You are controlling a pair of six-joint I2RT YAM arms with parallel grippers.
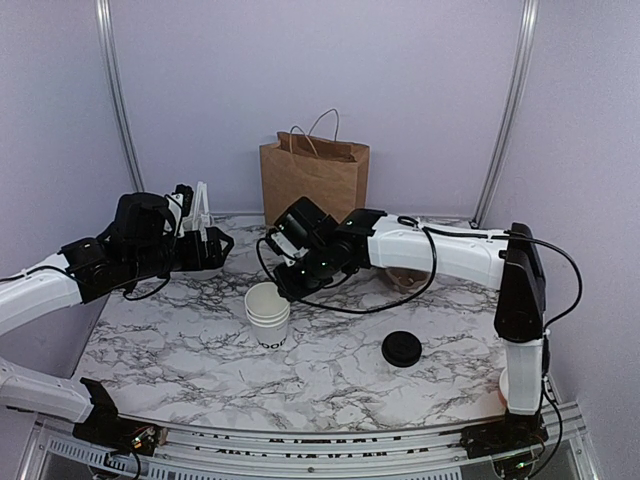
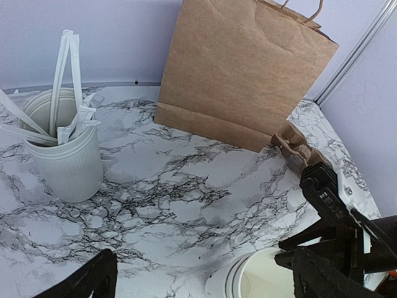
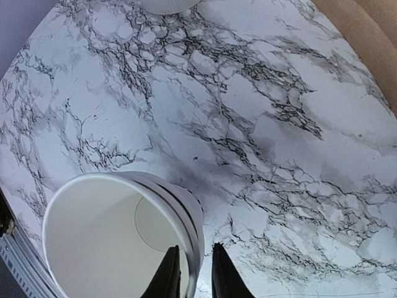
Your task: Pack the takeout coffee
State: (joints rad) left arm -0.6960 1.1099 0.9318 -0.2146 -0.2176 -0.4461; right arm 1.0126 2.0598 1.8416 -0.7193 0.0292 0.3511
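My right claw (image 3: 194, 276) was closing on the rim of the lidless cup stack (image 3: 105, 242) mid-tabletop; my left claw (image 1: 212, 250) hung wide open near the left edge; the takeout coffee I could not locate

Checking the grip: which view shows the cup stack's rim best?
Right wrist: the cup stack fills the foreground, right claw straddling its rim. Top external shows it whole; left wrist only a rim edge.

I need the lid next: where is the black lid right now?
In the top view, the black lid lies flat on the marble table, right of the stack of white cups and nearer the table's front edge.
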